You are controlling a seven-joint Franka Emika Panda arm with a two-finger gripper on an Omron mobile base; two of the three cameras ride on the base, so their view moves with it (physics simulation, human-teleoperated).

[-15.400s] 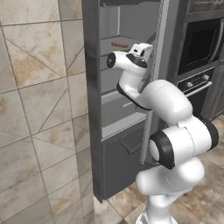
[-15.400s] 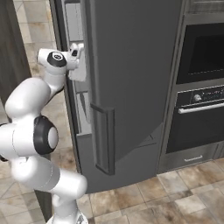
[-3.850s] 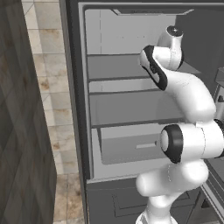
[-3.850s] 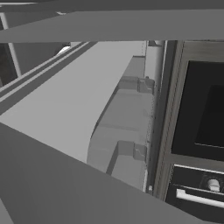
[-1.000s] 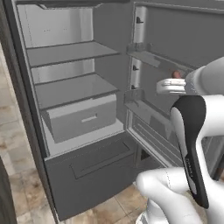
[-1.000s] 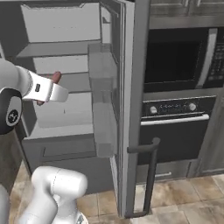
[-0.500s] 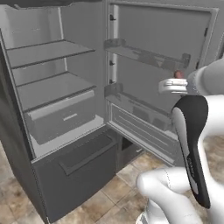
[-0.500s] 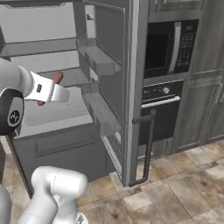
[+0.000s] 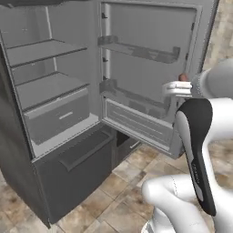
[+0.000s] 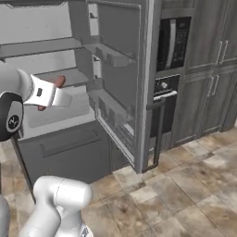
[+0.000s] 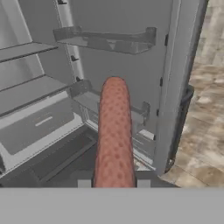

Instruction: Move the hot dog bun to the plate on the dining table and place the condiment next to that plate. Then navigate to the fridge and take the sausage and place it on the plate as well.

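The arm reached level, its gripper (image 11: 112, 183) clamped on the sausage (image 11: 113, 135) pointing toward twelve o'clock; the open fridge (image 9: 59, 113) had shifted left since before.

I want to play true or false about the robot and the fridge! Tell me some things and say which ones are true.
1. The gripper is shut on the sausage. True.
2. The fridge door is closed. False: the door is swung wide open, and the shelves inside show.
3. The sausage is lying on a fridge shelf. False: it sticks out from the gripper, in the air in front of the fridge.
4. A black oven sits in the wall beside the fridge. True.
5. The floor has tan stone tiles. True.
6. The door shelves are full of bottles. False: no bottles stand on them.
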